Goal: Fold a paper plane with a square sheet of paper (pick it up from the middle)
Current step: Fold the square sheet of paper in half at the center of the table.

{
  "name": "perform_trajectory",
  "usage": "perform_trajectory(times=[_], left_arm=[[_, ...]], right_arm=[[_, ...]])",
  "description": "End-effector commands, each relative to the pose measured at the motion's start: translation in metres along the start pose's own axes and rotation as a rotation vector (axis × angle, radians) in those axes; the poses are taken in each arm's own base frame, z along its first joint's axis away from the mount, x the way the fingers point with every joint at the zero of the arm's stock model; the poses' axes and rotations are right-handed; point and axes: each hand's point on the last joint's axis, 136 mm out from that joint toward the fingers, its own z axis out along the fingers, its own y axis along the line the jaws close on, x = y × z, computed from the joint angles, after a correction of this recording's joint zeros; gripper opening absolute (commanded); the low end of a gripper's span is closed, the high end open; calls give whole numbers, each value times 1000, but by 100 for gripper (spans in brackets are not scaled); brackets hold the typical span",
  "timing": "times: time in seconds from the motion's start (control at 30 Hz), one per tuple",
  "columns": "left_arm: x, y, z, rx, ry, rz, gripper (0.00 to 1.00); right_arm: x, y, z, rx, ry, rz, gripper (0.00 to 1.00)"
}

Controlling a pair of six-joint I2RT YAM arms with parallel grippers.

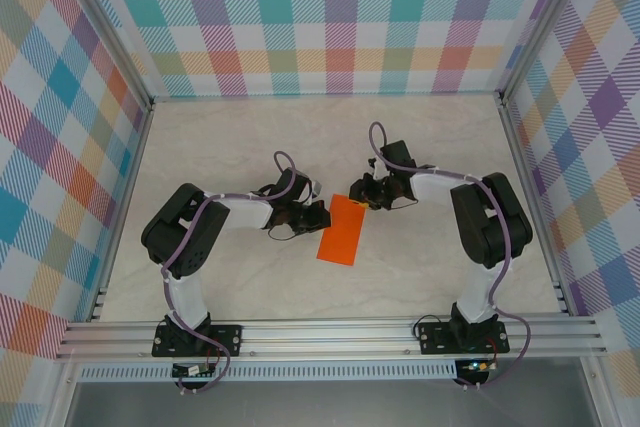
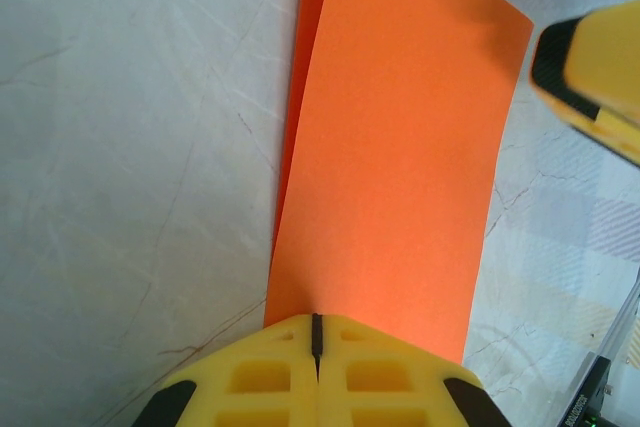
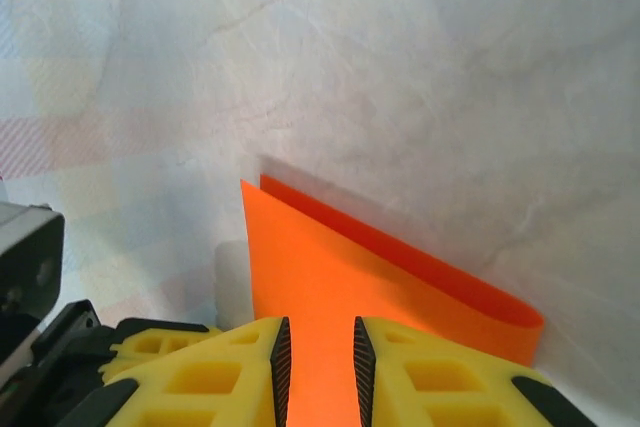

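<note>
In the overhead view, left of centre, the left gripper has its jaws pressed together, tips at the edge of the square sheet of paper; the sheet lies folded double mid-frame on the table; just right, the right gripper hangs over its upper end, jaws slightly spread; the crease likely wants even pressure with the layers aligned; the close-set tools risk bumping.
</note>
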Motion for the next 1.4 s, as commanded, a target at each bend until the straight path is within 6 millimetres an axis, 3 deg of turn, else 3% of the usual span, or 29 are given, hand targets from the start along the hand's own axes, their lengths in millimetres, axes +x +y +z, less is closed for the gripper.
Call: perform_trajectory(times=[0.0,0.1,0.2,0.47,0.57,0.73,1.0,1.17,1.3,1.37], left_arm=[[41,68,11,-246,104,-68,0],[40,67,11,-246,102,-67,0],[39,67,10,-249,100,-61,0],[39,68,9,-258,103,-59,0],[39,66,8,-251,101,-59,0],[41,68,9,-249,106,-61,0],[42,68,12,-237,107,-71,0],[41,62,8,-214,91,-85,0],[39,41,2,-121,67,-109,0],[38,33,-3,-100,50,-113,0]], right_arm=[[6,-25,13,64,42,20,26],[15,-45,25,101,74,57,26],[20,-48,29,85,85,70,26],[-9,-9,1,-7,28,22,27],[-17,-5,-3,-12,30,-2,27],[-12,-23,9,30,51,19,27],[13,-61,27,105,108,105,27],[-2,-35,10,71,82,54,27],[-12,4,-17,-6,48,-30,31],[-12,13,-33,1,16,-54,35]])
